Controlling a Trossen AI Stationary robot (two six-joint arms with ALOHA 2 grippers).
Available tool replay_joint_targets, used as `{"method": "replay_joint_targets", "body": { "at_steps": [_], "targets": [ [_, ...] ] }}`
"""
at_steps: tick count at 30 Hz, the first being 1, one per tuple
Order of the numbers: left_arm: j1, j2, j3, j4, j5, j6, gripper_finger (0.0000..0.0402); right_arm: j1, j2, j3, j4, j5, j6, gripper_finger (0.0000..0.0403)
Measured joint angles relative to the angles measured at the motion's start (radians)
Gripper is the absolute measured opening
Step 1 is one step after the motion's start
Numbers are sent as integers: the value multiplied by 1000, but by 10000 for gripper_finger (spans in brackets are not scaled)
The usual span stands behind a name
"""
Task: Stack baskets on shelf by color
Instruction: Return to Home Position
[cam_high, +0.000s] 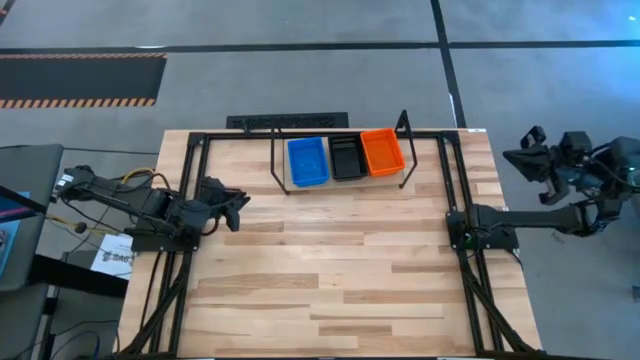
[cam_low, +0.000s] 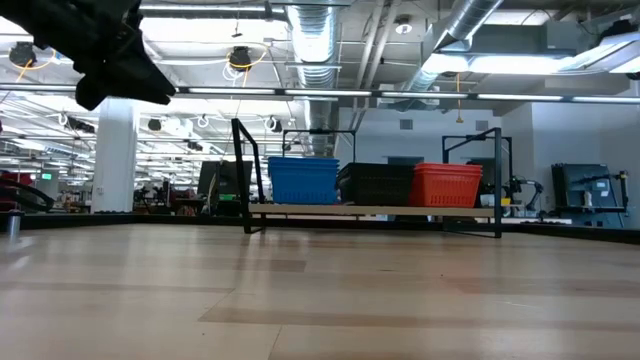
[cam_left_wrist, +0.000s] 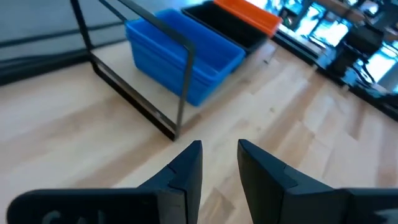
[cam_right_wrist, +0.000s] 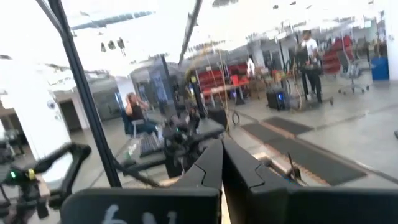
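Blue (cam_high: 307, 161), black (cam_high: 347, 157) and red-orange slotted plastic baskets (cam_high: 381, 152) line the narrow wooden shelf (cam_low: 370, 210); left gripper (cam_left_wrist: 219, 155) slightly parted, empty; right gripper (cam_right_wrist: 222, 163) closed, empty.

Plastic slotted baskets (cam_high: 345, 157); pale wood shelf (cam_low: 370, 210), black metal rods.

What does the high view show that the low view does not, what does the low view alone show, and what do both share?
Only the high view shows the plank tabletop from above, the left gripper open over its left side, and the right gripper shut, off the table's right edge. Only the low view shows the room's ceiling ducts and the baskets' slotted sides. Both show the narrow wooden shelf holding the blue plastic baskets, black plastic baskets and red-orange plastic baskets, in that order.
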Motion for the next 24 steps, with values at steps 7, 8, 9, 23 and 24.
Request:
{"method": "replay_joint_targets", "body": {
  "at_steps": [7,8,9,23,24],
  "targets": [
    [0,0,0,13,-31,36,89,0,-3,43,-42,0,-18,24],
    [0,0,0,14,-30,48,89,0,-4,44,-78,1,-33,23],
    [0,0,0,14,-30,59,89,0,-4,42,-124,1,-45,23],
    [0,-52,-134,325,-90,279,89,8,-198,-270,-71,-105,-110,22],
    [0,-70,-164,344,-88,273,89,8,-198,-280,-54,-103,-102,22]
  ]
}}
